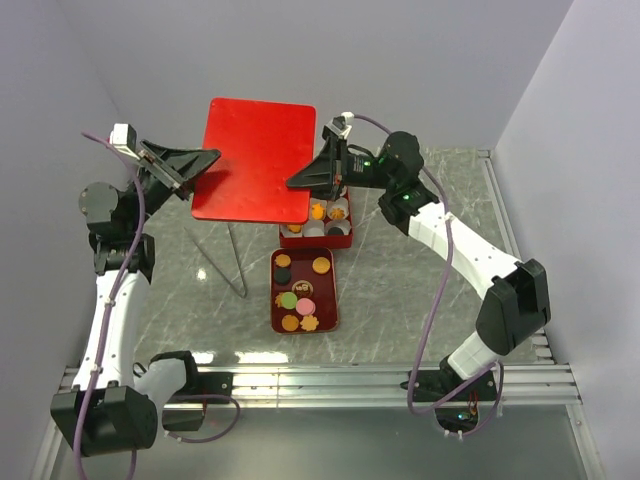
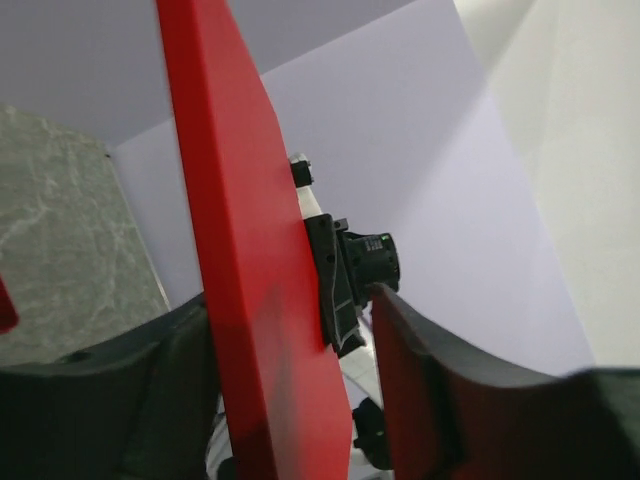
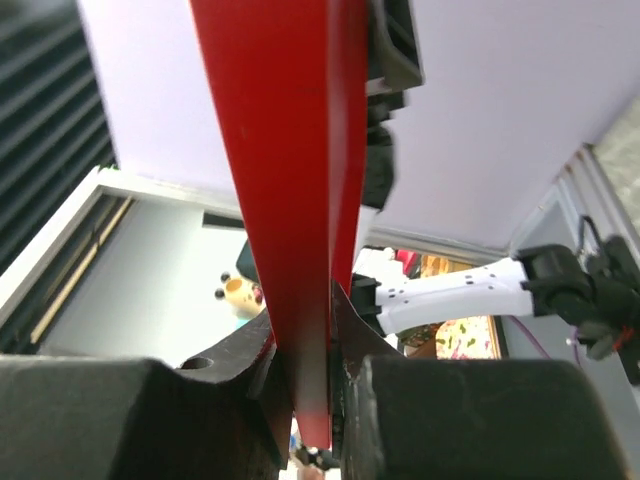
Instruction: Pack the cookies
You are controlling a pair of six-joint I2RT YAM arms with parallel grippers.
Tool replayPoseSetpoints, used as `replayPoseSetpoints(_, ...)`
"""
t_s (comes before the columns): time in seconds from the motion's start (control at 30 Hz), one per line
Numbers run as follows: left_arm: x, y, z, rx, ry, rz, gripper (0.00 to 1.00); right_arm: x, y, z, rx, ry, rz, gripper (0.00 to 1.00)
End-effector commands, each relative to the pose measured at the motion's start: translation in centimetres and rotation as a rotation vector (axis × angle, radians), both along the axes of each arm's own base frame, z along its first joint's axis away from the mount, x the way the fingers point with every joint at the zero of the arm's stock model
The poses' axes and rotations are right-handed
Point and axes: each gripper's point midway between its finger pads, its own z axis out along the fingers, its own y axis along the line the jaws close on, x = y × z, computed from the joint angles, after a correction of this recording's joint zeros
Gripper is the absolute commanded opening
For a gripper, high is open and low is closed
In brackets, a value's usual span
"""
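Red lid [image 1: 255, 150] smooth, glossy plastic; table [image 1: 400, 290] polished stone-look; cookies [image 1: 303, 290] matt.

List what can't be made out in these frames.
- Red box, top view: its far part is hidden under the red lid and the right gripper.
- Cookies on the tray, top view: too small to tell their patterns. The lid blocks both wrist views.
- Table beneath the lid, top view: covered by the lid.
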Motion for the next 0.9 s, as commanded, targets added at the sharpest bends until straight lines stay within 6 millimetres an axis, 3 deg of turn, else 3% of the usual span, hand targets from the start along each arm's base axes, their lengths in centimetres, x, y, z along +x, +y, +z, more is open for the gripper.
replayPoseSetpoints(0.0, -1.2, 0.1, 1.5, 0.067, -0.093, 0.042, 0.68, 1.3, -0.6, 0.3, -0.057, -0.047, -0.061, 0.06)
replayPoseSetpoints(0.03, -1.1, 0.1, 1.1, 0.082, -0.077, 0.052, 0.75, 1.8, -0.6, -0.4, -0.084, -0.025, -0.070, 0.05)
replayPoseSetpoints(0.13, -1.1, 0.4, 0.6, 0.121, -0.068, 0.087, 0.82, 4.0, -1.8, -1.8, -0.132, -0.057, -0.126, 0.04)
replayPoseSetpoints(0.2, -0.5, 0.7, -0.9, 0.142, 0.004, 0.113, 0.87, 5.9, -3.0, -4.0, -0.193, -0.048, -0.162, 0.04)
replayPoseSetpoints(0.43, 1.1, 2.0, -6.8, 0.238, 0.180, 0.208, 0.89, 10.7, -5.3, -10.8, -0.333, -0.083, -0.177, 0.01)
replayPoseSetpoints(0.6, 2.0, 1.9, -8.4, 0.264, 0.212, 0.213, 0.89, 13.3, -5.3, -16.0, -0.405, -0.074, -0.113, 0.00)
replayPoseSetpoints(0.7, 2.7, 1.9, -9.0, 0.290, 0.227, 0.217, 0.88, 14.5, -5.3, -17.8, -0.408, -0.078, -0.090, 0.00)
replayPoseSetpoints(0.87, 3.9, 1.4, -10.1, 0.293, 0.248, 0.207, 0.87, 16.3, -5.4, -18.2, -0.406, -0.094, -0.073, 0.00)
